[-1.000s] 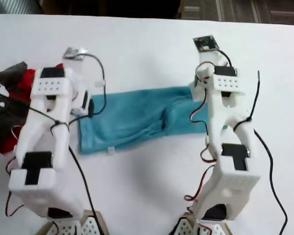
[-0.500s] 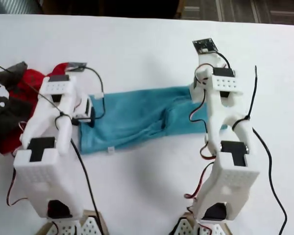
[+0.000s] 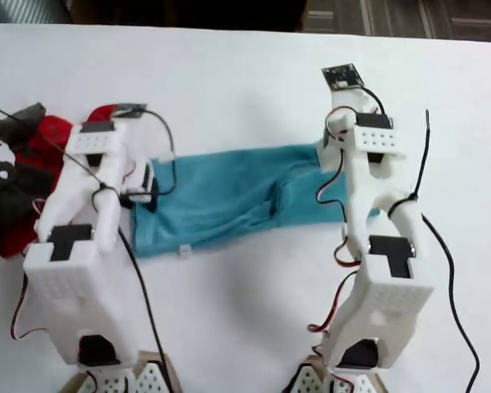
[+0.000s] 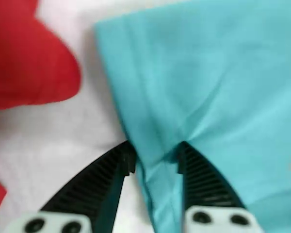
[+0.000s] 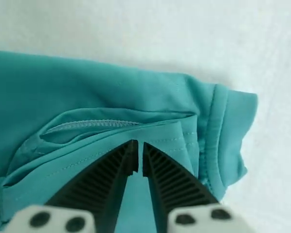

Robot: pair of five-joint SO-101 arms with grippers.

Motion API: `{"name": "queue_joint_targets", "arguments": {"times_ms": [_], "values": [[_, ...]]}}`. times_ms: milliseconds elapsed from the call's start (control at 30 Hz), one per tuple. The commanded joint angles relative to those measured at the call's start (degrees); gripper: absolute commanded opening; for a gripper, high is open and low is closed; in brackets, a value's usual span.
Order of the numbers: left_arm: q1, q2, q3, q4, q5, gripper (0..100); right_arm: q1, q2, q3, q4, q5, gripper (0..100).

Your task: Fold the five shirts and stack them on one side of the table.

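A teal shirt (image 3: 229, 196) lies stretched out flat between the two arms. In the left wrist view my left gripper (image 4: 155, 158) is open, its fingers straddling the teal shirt (image 4: 208, 87) at its left edge, with a puckered fold of cloth between them. My right gripper (image 5: 139, 158) is shut on the teal shirt (image 5: 87, 97) near the hemmed corner at its right end. In the high view the left arm (image 3: 90, 188) stands over the shirt's left edge and the right arm (image 3: 368, 164) over its right end.
A heap of red and black shirts (image 3: 16, 180) lies at the table's far left, and a red shirt (image 4: 29, 58) from it sits close beside the left gripper. White table (image 3: 245, 82) stretches bare behind the teal shirt, and another bare strip (image 3: 245, 311) lies between the arm bases.
The left arm has drawn back toward its base and lowered onto the shirt's left edge. The right arm has barely shifted. The teal shirt lies as before.
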Motion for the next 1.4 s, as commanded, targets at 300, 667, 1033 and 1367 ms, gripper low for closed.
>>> {"name": "queue_joint_targets", "arguments": {"times_ms": [300, 667, 1033, 1367], "values": [[-0.53, -0.26, -5.49, 5.36, -1.23, 3, 1.01, -8.31, -0.26, 3.82, 0.18, 2.1], [-0.44, -0.26, -33.36, 26.29, -1.14, 3, 0.92, -5.05, 10.46, -8.13, -0.26, 2.1], [12.92, -0.26, -46.99, 28.84, 3.43, 3, 5.58, -15.6, 10.55, -4.79, -0.44, 2.1], [31.3, 0.35, -58.15, 27.08, -0.44, 3, 25.8, -32.22, 10.9, 1.27, 0.09, 2.1]]}}
